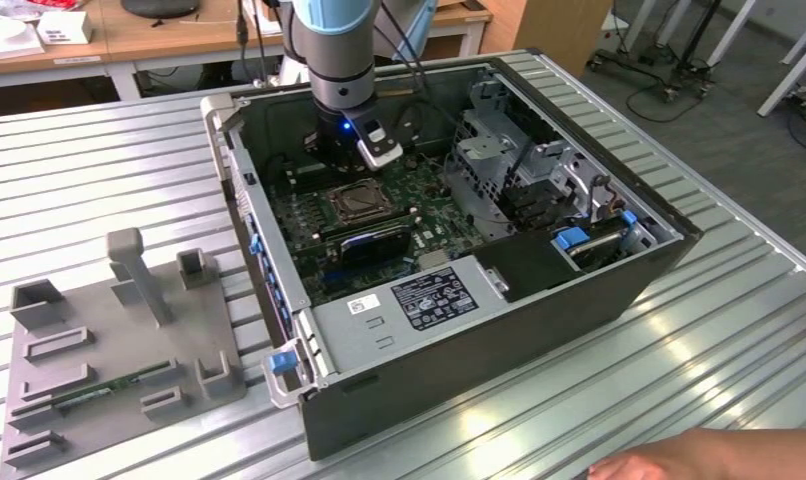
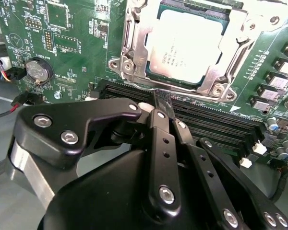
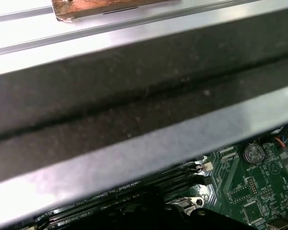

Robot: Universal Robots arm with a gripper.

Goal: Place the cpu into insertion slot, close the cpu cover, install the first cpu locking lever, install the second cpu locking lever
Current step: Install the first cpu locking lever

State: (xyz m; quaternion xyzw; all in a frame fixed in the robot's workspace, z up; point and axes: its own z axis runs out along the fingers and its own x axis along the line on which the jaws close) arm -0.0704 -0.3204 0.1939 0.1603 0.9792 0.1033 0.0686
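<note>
Second wrist view: my tool (image 2: 161, 106) is clenched on nothing, near the seated cpu (image 2: 185, 45).
The fingers are pressed together with nothing between them, over the long black memory slots (image 2: 216, 122). The cpu lies flat in the insertion slot (image 1: 358, 203), and the cpu cover (image 2: 240, 29) is closed around it on the green board (image 2: 77, 28). In the exterior view my tool hangs inside the open computer case (image 1: 510, 330) on the desk (image 1: 110, 180), at 12 o'clock from the slot, just beside it.
</note>
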